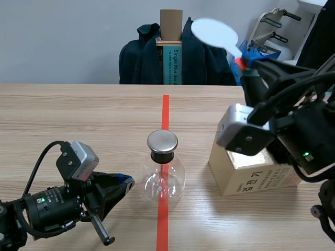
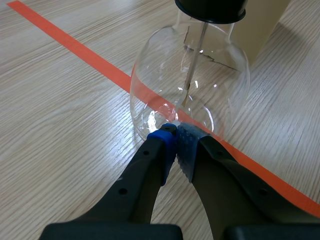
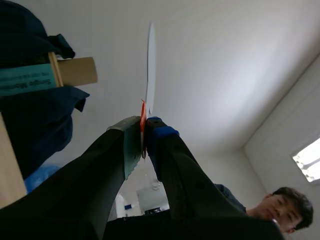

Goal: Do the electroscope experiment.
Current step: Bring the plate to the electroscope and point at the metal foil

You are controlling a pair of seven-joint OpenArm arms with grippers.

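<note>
Right end effector [image 3: 143, 131] clamps white paddle [image 1: 214, 32] — tilted, round end up, left end effector [image 2: 176, 131] closed, empty

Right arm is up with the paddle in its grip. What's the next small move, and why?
Probably lower the right gripper toward the middle, bringing the white paddle over the metal cap of the glass flask. The paddle is clamped between that gripper's fingers but held high, well apart from the cap, while the left gripper, shut, sits at the flask's base.
</note>
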